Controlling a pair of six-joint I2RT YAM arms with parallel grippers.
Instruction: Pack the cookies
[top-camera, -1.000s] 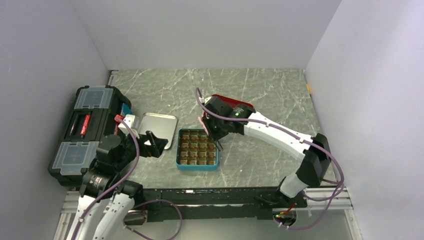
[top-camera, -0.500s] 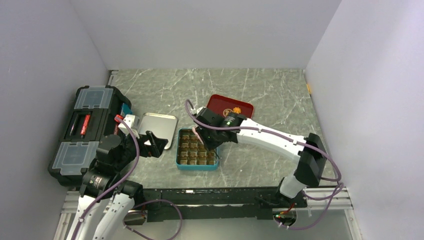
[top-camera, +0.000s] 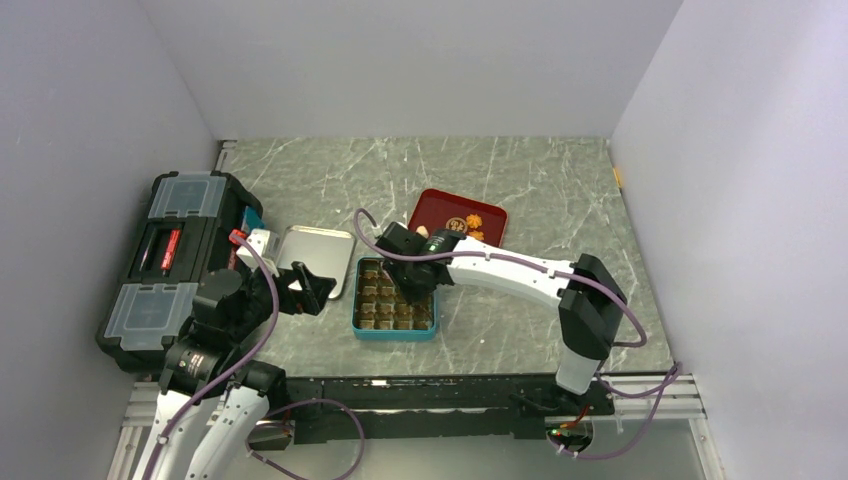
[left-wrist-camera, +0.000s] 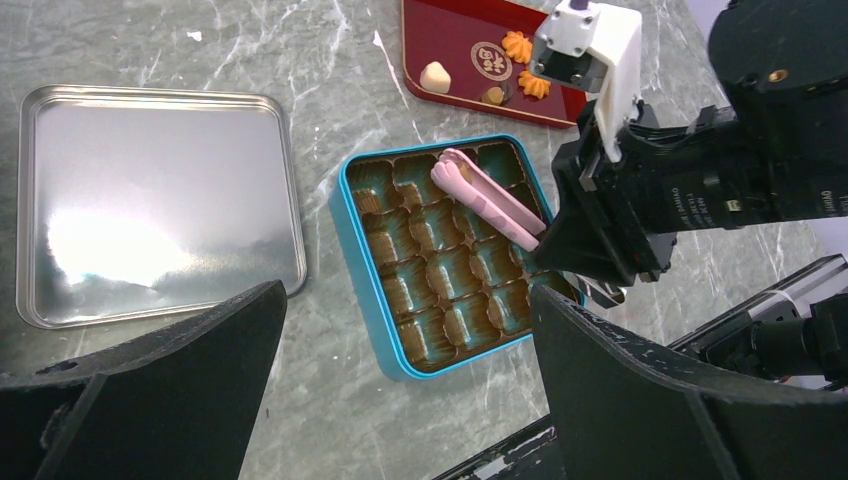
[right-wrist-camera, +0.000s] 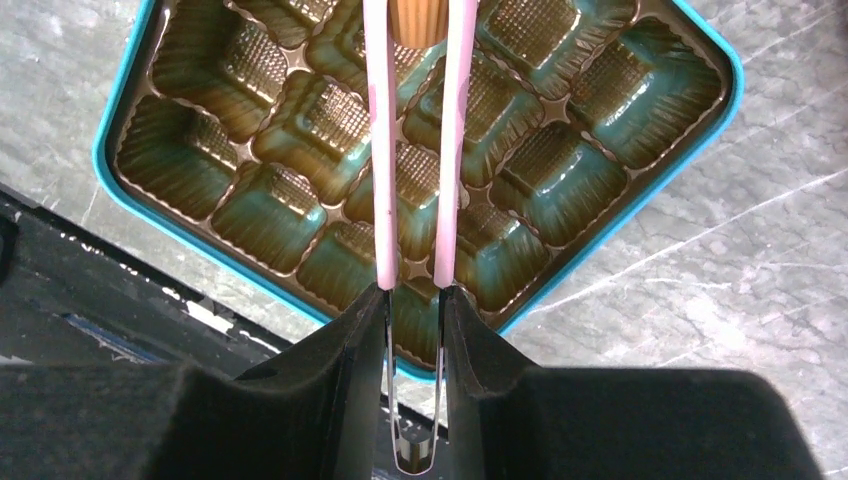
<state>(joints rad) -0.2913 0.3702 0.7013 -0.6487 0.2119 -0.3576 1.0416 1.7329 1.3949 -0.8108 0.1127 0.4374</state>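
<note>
My right gripper (right-wrist-camera: 413, 300) is shut on thin pink tongs (right-wrist-camera: 378, 150). The tongs pinch a small tan cookie (right-wrist-camera: 420, 20) over the far compartments of the open teal tin (right-wrist-camera: 640, 190). In the top view the right gripper (top-camera: 412, 285) is above the tin (top-camera: 394, 334). Two orange flower cookies (left-wrist-camera: 516, 45), a pale cream lump (left-wrist-camera: 435, 77) and a round dark-brown one (left-wrist-camera: 488, 55) lie on the red tray (left-wrist-camera: 425, 30). My left gripper (left-wrist-camera: 405, 330) is open and empty, above the table left of the tin (left-wrist-camera: 360, 275). The tongs (left-wrist-camera: 485, 195) also show in the left wrist view.
The silver tin lid (left-wrist-camera: 150, 200) lies left of the tin. A black toolbox (top-camera: 170, 265) stands at the table's left edge. The red tray (top-camera: 435, 200) sits behind the tin. White walls enclose the table on three sides.
My right arm has swung from over the red tray to the left and nearer, carrying the tongs over the tin. The left arm has not moved.
</note>
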